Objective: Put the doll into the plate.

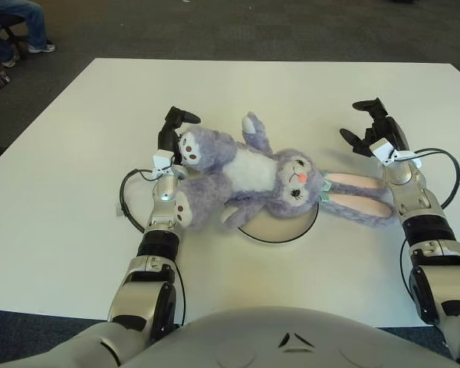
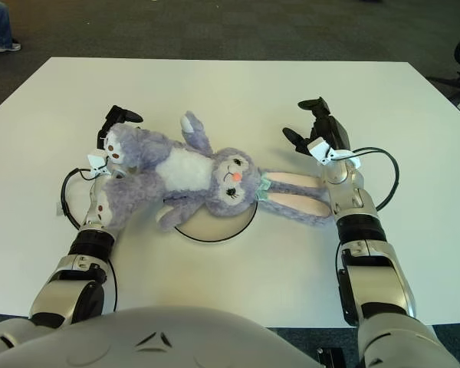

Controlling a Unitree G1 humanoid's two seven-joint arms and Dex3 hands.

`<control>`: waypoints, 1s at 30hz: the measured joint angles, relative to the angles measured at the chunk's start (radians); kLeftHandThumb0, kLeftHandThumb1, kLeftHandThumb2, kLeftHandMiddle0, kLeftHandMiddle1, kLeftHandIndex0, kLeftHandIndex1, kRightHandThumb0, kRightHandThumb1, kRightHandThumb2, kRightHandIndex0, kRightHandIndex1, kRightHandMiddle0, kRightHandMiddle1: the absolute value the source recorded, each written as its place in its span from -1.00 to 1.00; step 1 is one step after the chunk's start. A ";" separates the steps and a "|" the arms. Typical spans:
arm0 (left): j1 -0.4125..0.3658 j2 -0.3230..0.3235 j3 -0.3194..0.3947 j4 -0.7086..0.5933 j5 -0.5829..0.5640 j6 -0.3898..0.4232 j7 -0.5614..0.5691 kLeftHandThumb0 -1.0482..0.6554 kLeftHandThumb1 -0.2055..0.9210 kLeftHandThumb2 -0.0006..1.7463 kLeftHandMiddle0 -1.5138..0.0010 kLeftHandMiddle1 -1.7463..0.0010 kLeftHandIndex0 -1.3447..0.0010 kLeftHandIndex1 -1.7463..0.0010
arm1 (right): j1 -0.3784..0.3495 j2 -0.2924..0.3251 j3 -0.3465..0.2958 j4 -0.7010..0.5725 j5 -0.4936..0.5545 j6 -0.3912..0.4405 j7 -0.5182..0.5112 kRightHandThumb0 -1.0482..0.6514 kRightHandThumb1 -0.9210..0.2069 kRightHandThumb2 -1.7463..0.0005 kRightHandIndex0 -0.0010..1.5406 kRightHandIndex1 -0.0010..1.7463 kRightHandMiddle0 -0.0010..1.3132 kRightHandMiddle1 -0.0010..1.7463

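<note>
Doll [image 1: 261, 176], a purple bunny, is lying across the plate [image 1: 280, 227] at frame center, ears trailing right. Left hand [image 1: 171, 146] is sitting against its feet, left of center, fingers nearly closed beside one foot. Right hand [image 1: 372, 129] is hovering open at right, above the ears.

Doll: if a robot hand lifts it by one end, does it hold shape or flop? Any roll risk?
Probably flops: the doll is plush, its limbs and long ears sprawled limp across the plate and table. Likely light for its bulk. Rolling seems unlikely, since it lies flat and spread out. The left robot hand shows beside its feet, the right robot hand above its ears.
</note>
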 measured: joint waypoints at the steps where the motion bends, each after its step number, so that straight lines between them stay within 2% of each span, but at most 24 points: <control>1: 0.001 0.000 0.001 -0.001 0.000 0.001 -0.001 -0.27 0.24 0.25 -0.58 -1.00 0.30 -1.00 | -0.002 0.003 0.000 0.003 0.007 0.000 0.000 -0.65 -1.00 0.42 0.23 1.00 -1.00 0.16; 9: 0.004 0.000 0.008 -0.005 -0.002 0.018 -0.004 -0.26 0.25 0.24 -0.55 -1.00 0.31 -1.00 | -0.013 0.038 -0.013 0.023 0.071 0.001 0.010 -0.54 -0.94 0.45 0.00 1.00 -1.00 0.23; 15: 0.004 0.000 0.011 -0.005 -0.005 0.019 -0.005 -0.27 0.25 0.24 -0.55 -1.00 0.30 -1.00 | -0.018 0.049 -0.016 0.039 0.098 0.018 0.021 -0.49 -0.82 0.32 -0.12 0.98 -1.00 0.33; 20: 0.004 -0.001 0.015 -0.005 -0.005 0.019 -0.005 -0.27 0.23 0.26 -0.54 -1.00 0.29 -1.00 | -0.023 0.052 -0.019 0.072 0.107 0.021 0.021 -0.42 -0.66 0.18 -0.20 0.91 -0.91 0.40; 30: 0.004 -0.003 0.024 -0.004 -0.004 0.018 -0.004 -0.27 0.23 0.26 -0.52 -1.00 0.29 -1.00 | -0.037 0.057 -0.039 0.113 0.131 0.012 0.008 -0.35 -0.54 0.07 -0.25 0.87 -0.83 0.50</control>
